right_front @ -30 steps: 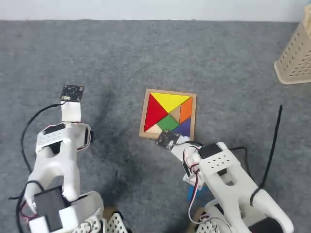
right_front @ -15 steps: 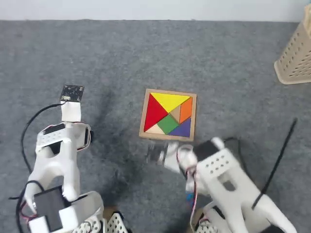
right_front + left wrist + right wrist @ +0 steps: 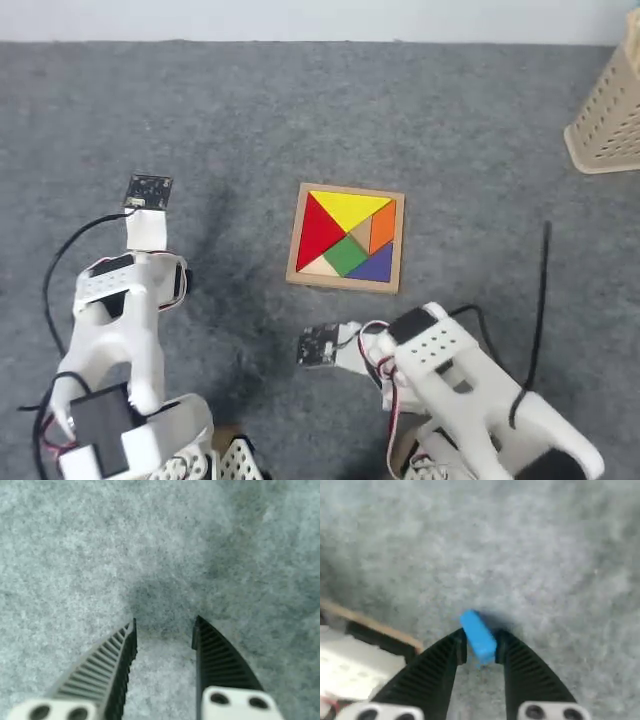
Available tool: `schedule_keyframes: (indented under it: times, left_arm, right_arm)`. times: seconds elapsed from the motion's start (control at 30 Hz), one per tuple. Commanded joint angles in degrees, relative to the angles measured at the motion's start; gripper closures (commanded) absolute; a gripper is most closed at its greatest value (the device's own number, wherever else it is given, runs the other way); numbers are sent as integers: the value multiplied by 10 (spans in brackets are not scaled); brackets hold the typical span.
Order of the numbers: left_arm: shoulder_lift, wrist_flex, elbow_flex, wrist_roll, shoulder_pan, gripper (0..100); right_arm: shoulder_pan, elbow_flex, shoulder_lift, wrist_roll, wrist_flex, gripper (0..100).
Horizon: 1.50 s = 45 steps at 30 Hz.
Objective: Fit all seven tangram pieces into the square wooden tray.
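The square wooden tray lies mid-table and holds a red triangle, a yellow triangle, an orange piece, a green square and a purple triangle. In the right wrist view my right gripper is part open around a small blue piece on the grey carpet. The right arm sits in front of the tray with its wrist turned left. My left gripper stands open over bare carpet; the left arm is well to the tray's left.
A beige perforated basket stands at the far right edge. A black cable rises beside the right arm. A wooden strip and a white arm part show close behind the right gripper.
The right arm has pulled back from the tray's near edge and swung its wrist to the left. The left arm has not moved.
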Motion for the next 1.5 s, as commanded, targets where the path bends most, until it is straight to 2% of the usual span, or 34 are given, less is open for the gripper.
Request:
schedule_keyframes:
  times: [0.0, 0.2, 0.3, 0.33, 0.6, 0.8, 0.9, 1.0, 1.27, 1.37, 1.47]
  left_arm:
    - [-27, -10, -5, -3, 1, 825]
    - [-27, -10, -5, -3, 1, 825]
    - [-28, -10, -4, -3, 1, 825]
    - [-28, -10, -4, -3, 1, 825]
    - [-28, -10, -3, -4, 1, 825]
    - [-30, -10, -2, -4, 1, 825]
    - [-30, -10, -2, -4, 1, 825]
    - [-30, -10, -2, -4, 1, 825]
    - [-30, -10, -2, -4, 1, 825]
    - [-30, -10, -3, -5, 1, 825]
    - [-30, -10, -4, -5, 1, 825]
  right_arm:
    - [40, -15, 46, -45, -46, 871]
    - [125, -109, 94, -168, -57, 879]
    - [143, -149, 97, -201, -53, 957]
    - [145, -161, 97, -208, -51, 992]
    - [141, -300, 97, -231, 94, 991]
    - [95, -432, 131, -302, 106, 991]
    - [52, -504, 201, -378, 99, 991]
    - [30, -595, 298, -494, 81, 990]
    - [55, -847, 558, -819, 80, 988]
    - [42, -885, 596, -864, 76, 983]
    - [16, -892, 605, -918, 67, 925]
